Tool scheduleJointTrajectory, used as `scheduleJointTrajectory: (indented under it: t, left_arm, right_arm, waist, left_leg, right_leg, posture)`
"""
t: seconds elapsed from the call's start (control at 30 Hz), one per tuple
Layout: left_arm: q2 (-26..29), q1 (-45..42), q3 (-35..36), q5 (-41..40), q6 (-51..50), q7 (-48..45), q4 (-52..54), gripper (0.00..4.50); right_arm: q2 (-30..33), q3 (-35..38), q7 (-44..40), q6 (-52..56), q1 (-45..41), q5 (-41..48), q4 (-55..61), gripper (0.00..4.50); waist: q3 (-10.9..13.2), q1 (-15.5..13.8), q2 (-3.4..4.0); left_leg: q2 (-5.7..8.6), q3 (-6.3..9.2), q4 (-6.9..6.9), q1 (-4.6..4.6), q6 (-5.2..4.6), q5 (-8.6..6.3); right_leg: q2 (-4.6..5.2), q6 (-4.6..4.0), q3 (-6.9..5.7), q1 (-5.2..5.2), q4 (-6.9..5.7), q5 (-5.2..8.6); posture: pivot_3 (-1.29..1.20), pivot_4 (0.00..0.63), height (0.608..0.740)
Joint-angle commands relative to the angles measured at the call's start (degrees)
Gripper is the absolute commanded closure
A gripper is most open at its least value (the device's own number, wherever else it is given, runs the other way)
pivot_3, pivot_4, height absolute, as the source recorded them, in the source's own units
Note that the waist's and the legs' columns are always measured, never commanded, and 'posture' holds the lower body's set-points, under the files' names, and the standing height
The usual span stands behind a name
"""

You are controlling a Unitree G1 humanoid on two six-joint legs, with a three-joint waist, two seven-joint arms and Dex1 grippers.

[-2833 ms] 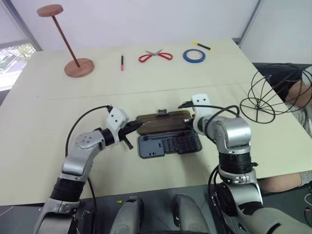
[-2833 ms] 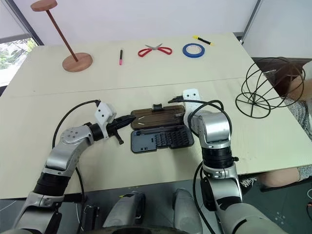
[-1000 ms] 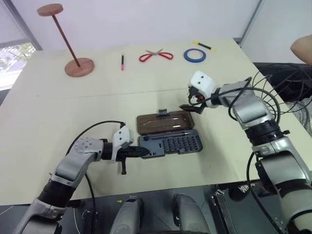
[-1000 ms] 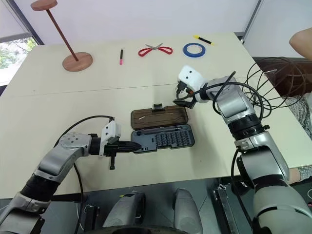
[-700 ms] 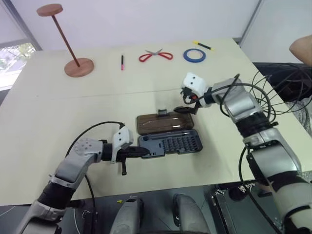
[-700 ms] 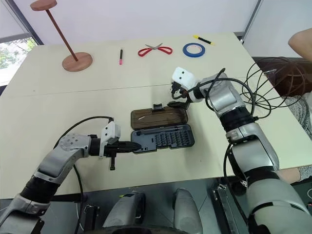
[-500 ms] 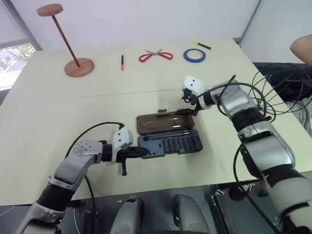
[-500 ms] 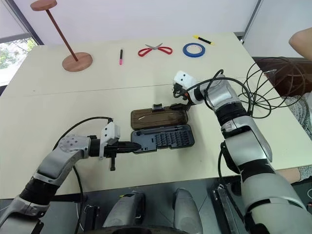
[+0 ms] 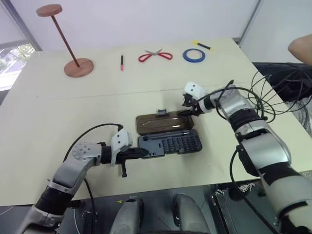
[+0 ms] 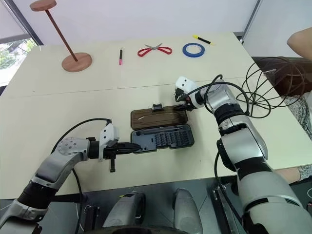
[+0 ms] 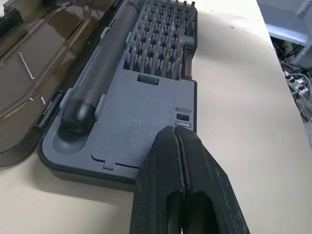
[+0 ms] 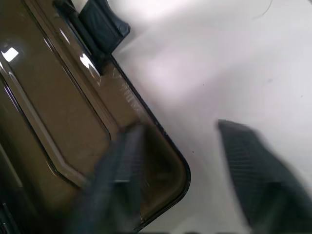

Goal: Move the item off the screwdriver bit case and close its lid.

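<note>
The screwdriver bit case (image 9: pixel 170 143) lies open mid-table, its rows of bits showing. Its brown lid (image 9: pixel 161 123) lies flat behind it, latch tab (image 9: pixel 162 112) on the far edge. My left gripper (image 9: pixel 146 152) is shut, its tips resting on the case's left end (image 11: pixel 146 97). My right gripper (image 9: pixel 186 112) is at the lid's far right corner, open; one finger is over the lid (image 12: pixel 53 97), the other over bare table. The item, a black wire globe (image 9: pixel 278 92), sits on the table's right edge.
Along the table's far side are a wooden stand (image 9: pixel 73 63), a red pen (image 9: pixel 122 62), red scissors (image 9: pixel 155 56), a blue tape roll (image 9: pixel 194 55) and a yellow marker (image 9: pixel 202 46). A person's arm (image 9: pixel 300 46) shows at the right, above the globe.
My right gripper has moved level, reaching the lid's far right corner, and its fingers have drawn closer together. The left gripper has moved to the case's end.
</note>
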State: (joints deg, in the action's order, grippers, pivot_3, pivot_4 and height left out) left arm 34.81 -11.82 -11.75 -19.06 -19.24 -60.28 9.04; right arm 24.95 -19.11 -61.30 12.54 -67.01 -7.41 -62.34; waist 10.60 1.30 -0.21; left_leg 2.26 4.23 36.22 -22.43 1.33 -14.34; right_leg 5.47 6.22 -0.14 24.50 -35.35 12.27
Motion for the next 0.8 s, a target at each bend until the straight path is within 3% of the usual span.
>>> scheduleJointTrajectory:
  t: [0.03, 0.1, 0.5, 0.8]
  left_arm:
    - [0.52, 0.90, -0.14, 1.07, -0.26, 0.40, -0.08, 4.50]
    - [0.46, 0.84, -0.19, 1.11, -0.27, 0.47, -0.07, 4.50]
    - [-0.61, -0.80, -0.17, 1.58, -0.27, 0.87, -0.84, 4.50]
    - [-1.88, -2.84, 0.86, 0.94, -0.94, 1.08, -1.05, 4.50]
  right_arm:
    - [-0.11, 1.53, 0.23, -0.70, -1.77, -0.52, 0.09, 4.05]
    - [-0.05, 1.52, -0.28, -1.22, -1.38, -1.10, 0.18, 4.45]
    - [0.86, 0.88, 0.85, -7.15, 1.59, -4.08, 5.31, 4.45]
    - [4.23, 1.79, 1.74, -17.54, 8.40, -3.95, 20.39, 4.45]
  waist:
    - [-0.01, 0.08, 0.00]
    - [-0.08, 0.53, -0.09]
    - [-0.06, 1.41, -0.07]
    - [-0.05, 1.19, -0.06]
  left_leg:
    - [0.00, 0.00, 0.00, 0.00, 0.01, 0.00]
    - [-0.01, 0.01, 0.00, 0.10, 0.02, 0.01]
    - [-0.06, 0.05, 0.00, 0.18, 0.05, 0.03]
    - [-0.05, 0.05, 0.00, 0.08, 0.06, 0.04]
  right_leg:
    - [0.00, 0.00, 0.00, 0.00, -0.01, 0.00]
    - [-0.02, -0.01, 0.00, -0.07, -0.05, -0.01]
    - [-0.09, -0.06, 0.02, -0.08, -0.18, -0.01]
    - [-0.08, -0.05, 0.02, -0.02, -0.15, -0.01]
  posture:
    - [0.00, 0.150, 0.740]
    - [0.00, 0.150, 0.740]
    - [0.00, 0.150, 0.740]
    - [0.00, 0.150, 0.740]
